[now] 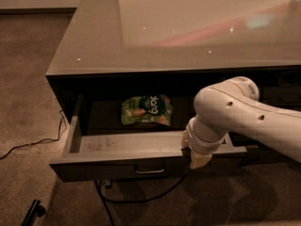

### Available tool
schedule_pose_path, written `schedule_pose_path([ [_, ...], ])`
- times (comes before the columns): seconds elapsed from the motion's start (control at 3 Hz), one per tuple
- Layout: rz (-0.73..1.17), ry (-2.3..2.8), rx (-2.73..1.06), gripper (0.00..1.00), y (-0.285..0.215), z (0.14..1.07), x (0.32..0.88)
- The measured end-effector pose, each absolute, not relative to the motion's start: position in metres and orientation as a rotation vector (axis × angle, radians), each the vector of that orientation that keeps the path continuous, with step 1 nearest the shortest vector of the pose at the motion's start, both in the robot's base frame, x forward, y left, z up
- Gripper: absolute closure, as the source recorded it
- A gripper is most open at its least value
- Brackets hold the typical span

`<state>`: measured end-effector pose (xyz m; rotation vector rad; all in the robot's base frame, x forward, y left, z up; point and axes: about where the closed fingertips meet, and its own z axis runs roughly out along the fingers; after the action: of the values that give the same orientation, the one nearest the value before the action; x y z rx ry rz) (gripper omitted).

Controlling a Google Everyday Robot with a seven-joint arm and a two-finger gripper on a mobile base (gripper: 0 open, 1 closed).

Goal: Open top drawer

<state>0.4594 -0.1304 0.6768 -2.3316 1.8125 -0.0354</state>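
Observation:
The top drawer [117, 169] stands pulled out from under the glossy counter, its dark grey front toward me with a small metal bar handle [149, 170] at its middle. Its lighter grey floor and walls show. A green snack bag [146, 110] lies inside toward the back. My gripper [197, 159] hangs below the white arm at the drawer's front edge, right of the handle and not on it.
The grey counter top [188, 27] stretches across the upper view. A black cable [28, 145] runs over the carpet at left, and another cable [136, 199] loops under the drawer. A dark object [34, 211] lies at the bottom left.

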Motion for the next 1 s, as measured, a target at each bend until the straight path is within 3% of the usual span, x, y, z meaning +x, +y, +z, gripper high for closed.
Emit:
schedule_pose_path([
  [0.33,-0.035,1.813,-2.332,0.0,-0.13,0.677,0.459],
  [1.0,-0.161,1.77,-2.269,0.0,-0.136,0.705,0.459],
])
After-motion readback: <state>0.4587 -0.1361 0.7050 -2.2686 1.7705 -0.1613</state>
